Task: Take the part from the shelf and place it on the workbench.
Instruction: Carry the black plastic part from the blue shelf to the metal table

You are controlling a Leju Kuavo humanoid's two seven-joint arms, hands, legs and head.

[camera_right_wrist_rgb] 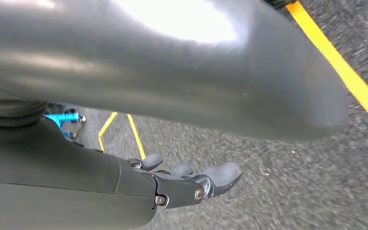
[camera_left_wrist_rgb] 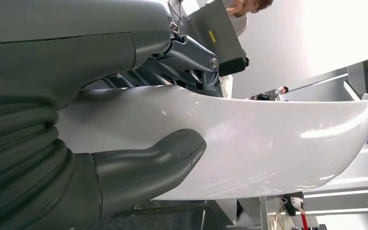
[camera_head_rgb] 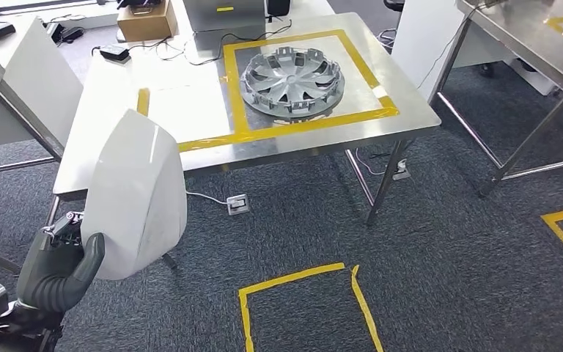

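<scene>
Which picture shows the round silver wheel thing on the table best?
The head view: the wheel cover lies whole inside the yellow tape square on the workbench. In the wrist views I cannot make it out.

**No readable text in any view**

No word, number or brand can be made out. A small yellow label [camera_head_rgb: 225, 9] sits on the grey metal box [camera_head_rgb: 223, 16] at the far end of the surface [camera_head_rgb: 293, 143], well away from the left robot hand [camera_head_rgb: 59, 268], but its print is too small to read. The same box [camera_left_wrist_rgb: 218, 36] bears a yellow sticker [camera_left_wrist_rgb: 212, 36] in the left wrist view, equally illegible.
</scene>
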